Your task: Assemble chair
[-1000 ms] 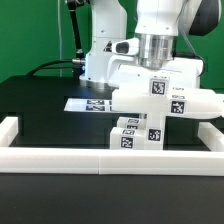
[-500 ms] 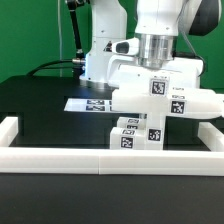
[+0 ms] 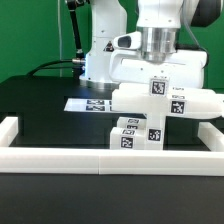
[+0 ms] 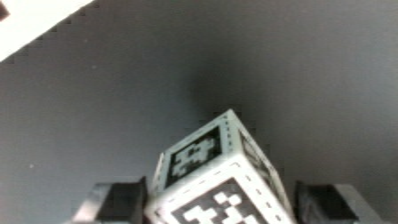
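Where tags show, no legible writing

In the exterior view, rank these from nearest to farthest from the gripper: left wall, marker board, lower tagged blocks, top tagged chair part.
From the gripper:
1. Top tagged chair part, directly under it.
2. Lower tagged blocks, below that part.
3. Marker board, flat on the table toward the exterior view's left.
4. Left wall, at the far left edge.
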